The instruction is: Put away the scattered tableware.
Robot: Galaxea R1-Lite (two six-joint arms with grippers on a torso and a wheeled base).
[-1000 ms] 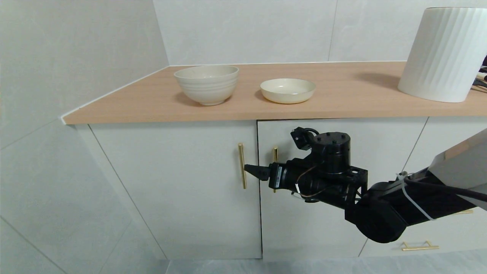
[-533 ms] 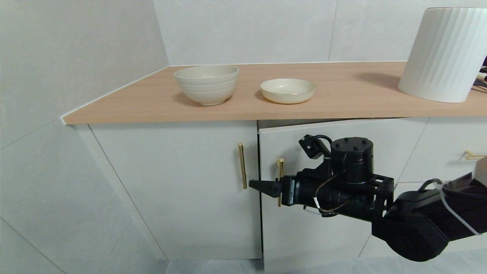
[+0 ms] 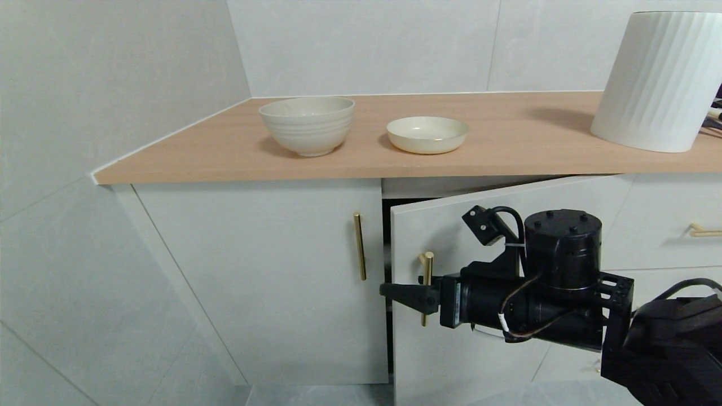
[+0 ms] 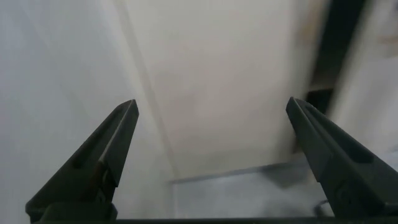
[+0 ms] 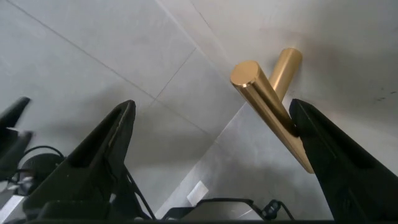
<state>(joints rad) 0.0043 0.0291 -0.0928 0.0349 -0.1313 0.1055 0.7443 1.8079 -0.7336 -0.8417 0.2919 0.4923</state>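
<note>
A deep ribbed cream bowl (image 3: 307, 124) and a shallow cream dish (image 3: 427, 133) stand side by side on the wooden countertop (image 3: 507, 152). Below them, the right cabinet door (image 3: 485, 220) hangs partly ajar, with a dark gap along its hinge-free edge. My right gripper (image 3: 403, 294) is at that door's brass handle (image 3: 427, 285). In the right wrist view its fingers are spread wide and the handle (image 5: 264, 102) rests against one finger (image 5: 323, 155), hooked rather than clamped. My left gripper (image 4: 217, 162) is open and holds nothing, facing a pale cabinet face and the floor.
The left cabinet door (image 3: 259, 270) is closed, its brass handle (image 3: 359, 245) close to the gap. A tall white ribbed container (image 3: 657, 79) stands at the counter's right end. Drawers with brass pulls (image 3: 705, 230) lie to the right. Tiled wall bounds the left side.
The right cabinet door has swung from closed to partly ajar. My right arm has drawn back toward me, with the handle hooked in its fingers.
</note>
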